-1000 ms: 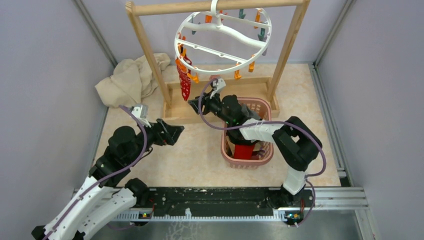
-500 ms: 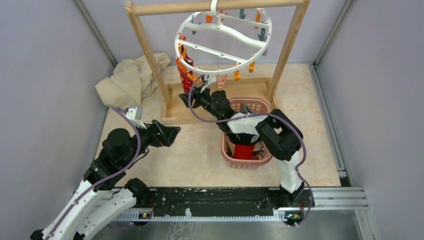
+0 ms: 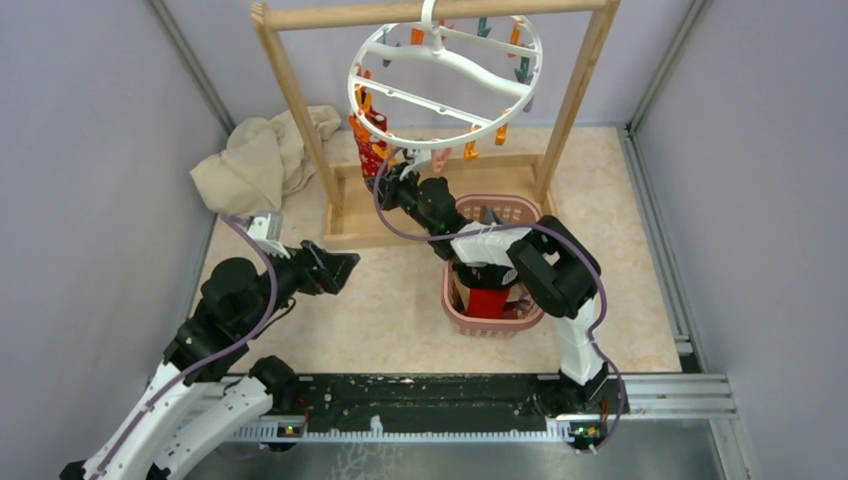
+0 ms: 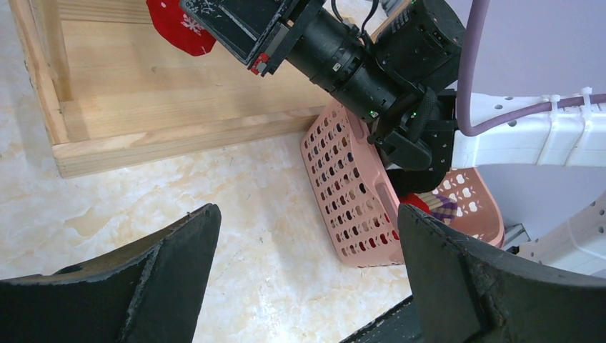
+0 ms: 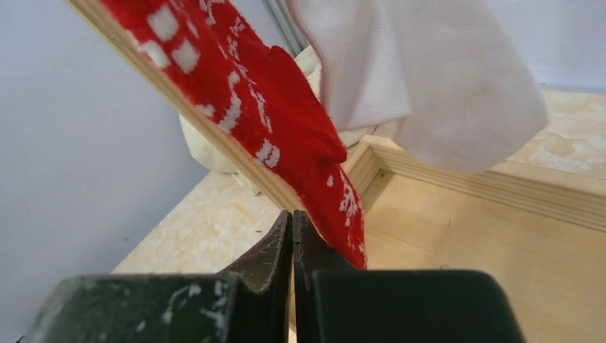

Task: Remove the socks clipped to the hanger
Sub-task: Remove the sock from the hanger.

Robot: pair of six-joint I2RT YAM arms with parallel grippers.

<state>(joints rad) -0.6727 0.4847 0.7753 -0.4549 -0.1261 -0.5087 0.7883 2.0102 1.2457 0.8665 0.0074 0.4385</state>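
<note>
The red sock [image 5: 286,121] is hung from the round hanger [image 3: 445,75], beside a white sock [image 5: 429,93]. The right gripper [image 5: 291,243] is pressed shut, and the red sock is seen just beside it, not between its fingers. The left gripper [image 4: 306,214] is held wide open, near the pink basket [image 4: 343,186].

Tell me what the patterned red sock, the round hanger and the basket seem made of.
Red sock: matte knit fabric, with a blocky knitted-in white pattern. Hanger: smooth white plastic, apparently moulded with thin spokes. Basket: pink plastic, judging by its rigid perforated walls.
</note>
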